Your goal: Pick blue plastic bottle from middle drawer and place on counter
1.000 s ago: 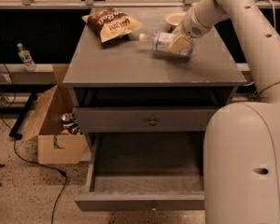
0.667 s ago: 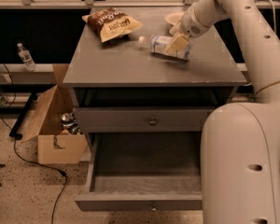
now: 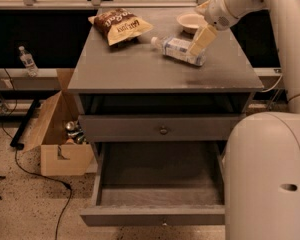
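Gripper (image 3: 197,48) first: it is down over the right rear part of the counter (image 3: 130,71), at the base end of the blue plastic bottle (image 3: 176,48) and overlapping it from my view, and it is spread wide, not closed on the bottle. Sweeping from the left, I see a small clear bottle (image 3: 24,59) standing upright on a low ledge against the dark background. Below it an open cardboard box (image 3: 55,139) sits on the speckled floor just beside the cabinet, with a black cable (image 3: 37,173) trailing in front of it. On the counter's left rear a brown chip bag (image 3: 121,26) lies flat. To its right the blue plastic bottle lies on its side on the grey top. It is clear plastic with a pale bluish-white label around its body, and its white cap (image 3: 154,40) points left toward the bag. Behind the bottle's base end, near the back edge, sits a shallow pale bowl (image 3: 191,20). Under the counter the upper drawer front with its round metal knob (image 3: 163,130) is closed. Below that the middle drawer (image 3: 152,215) is pulled well out, its dark floor showing. At the far right the robot's pale rounded body (image 3: 270,179) fills the lower corner, and the arm (image 3: 285,44) rises from it and bends over toward the bottle.
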Action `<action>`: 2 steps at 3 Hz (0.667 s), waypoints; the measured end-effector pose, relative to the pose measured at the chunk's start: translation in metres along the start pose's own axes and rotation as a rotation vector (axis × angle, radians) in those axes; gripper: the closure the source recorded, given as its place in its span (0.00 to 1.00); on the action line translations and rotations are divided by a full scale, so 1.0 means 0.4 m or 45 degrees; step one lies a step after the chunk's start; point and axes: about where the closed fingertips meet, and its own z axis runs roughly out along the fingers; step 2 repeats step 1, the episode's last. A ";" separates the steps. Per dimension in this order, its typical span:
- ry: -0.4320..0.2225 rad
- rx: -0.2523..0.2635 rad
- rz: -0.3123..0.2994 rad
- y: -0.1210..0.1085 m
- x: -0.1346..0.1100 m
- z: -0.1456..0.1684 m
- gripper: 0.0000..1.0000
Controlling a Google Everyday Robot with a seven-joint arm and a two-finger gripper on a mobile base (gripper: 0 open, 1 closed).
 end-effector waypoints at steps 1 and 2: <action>-0.048 0.072 -0.002 -0.005 0.001 -0.141 0.00; -0.048 0.072 -0.002 -0.005 0.001 -0.141 0.00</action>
